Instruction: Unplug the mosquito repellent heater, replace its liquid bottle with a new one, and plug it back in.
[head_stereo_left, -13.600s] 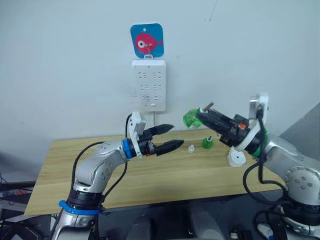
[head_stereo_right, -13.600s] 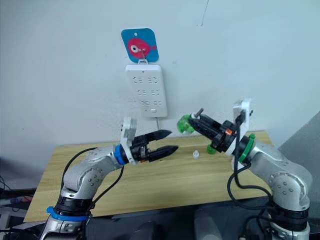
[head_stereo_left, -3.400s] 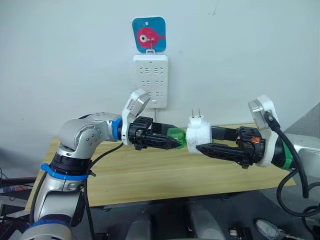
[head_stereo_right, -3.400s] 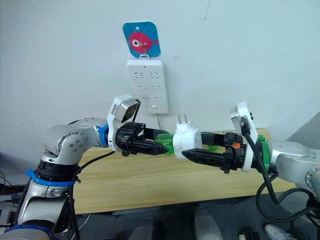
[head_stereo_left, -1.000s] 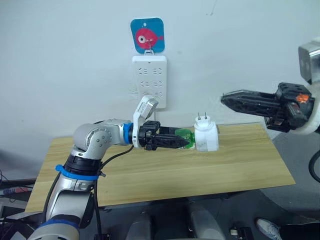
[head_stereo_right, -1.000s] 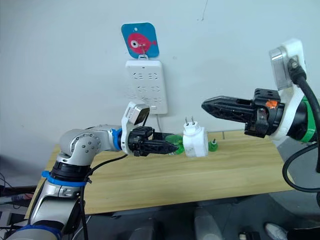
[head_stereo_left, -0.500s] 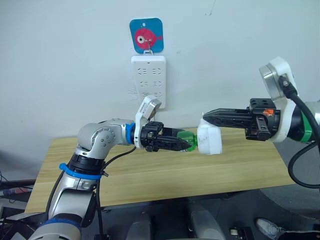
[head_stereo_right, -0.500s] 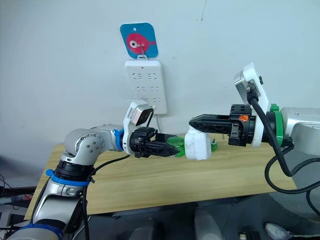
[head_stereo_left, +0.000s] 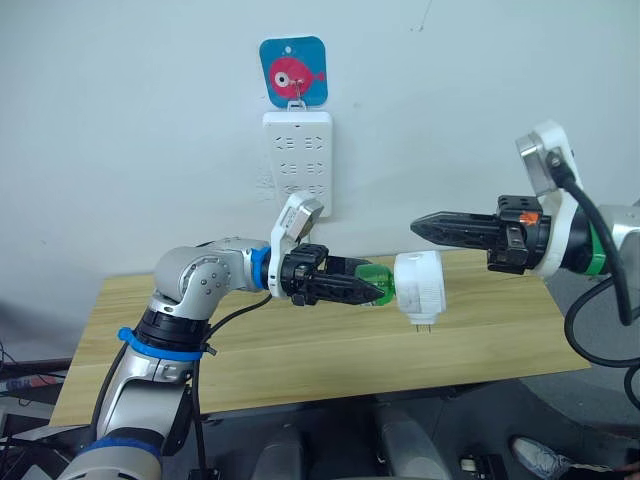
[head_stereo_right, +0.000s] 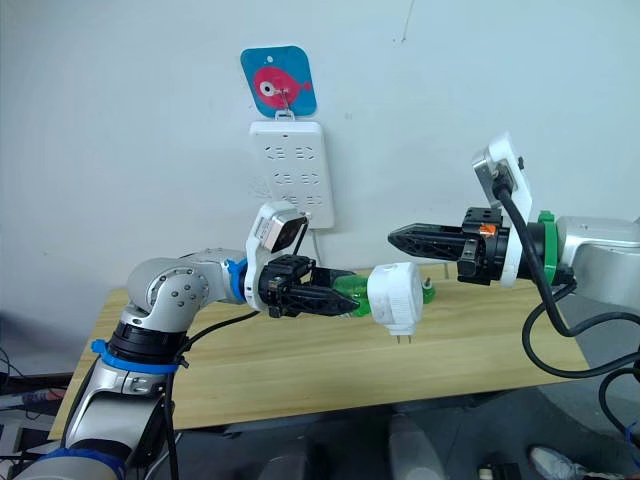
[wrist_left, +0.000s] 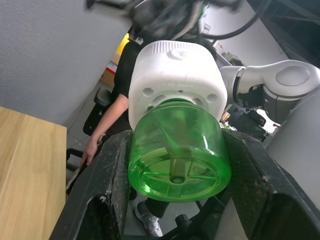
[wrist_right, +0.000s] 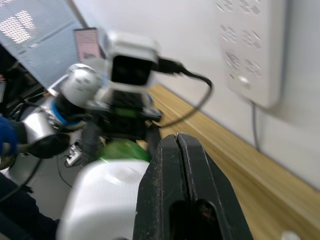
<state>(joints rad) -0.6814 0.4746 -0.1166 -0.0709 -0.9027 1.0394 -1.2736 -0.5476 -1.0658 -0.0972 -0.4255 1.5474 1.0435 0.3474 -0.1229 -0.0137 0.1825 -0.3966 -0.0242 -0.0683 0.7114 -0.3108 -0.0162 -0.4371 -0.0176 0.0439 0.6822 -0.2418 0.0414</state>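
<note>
Green and translucent, the liquid bottle sits clamped in the left gripper above the wooden table — the white mosquito repellent heater fixed on its far end, prongs pointing down. The right gripper, fingers pressed together and empty, hovers just above the heater, below the wall-mounted power strip.

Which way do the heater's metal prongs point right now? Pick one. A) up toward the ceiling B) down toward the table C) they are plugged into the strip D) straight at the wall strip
B: the heater hangs on the green bottle held by the left gripper, and its prongs stick out underneath, toward the table.
</note>
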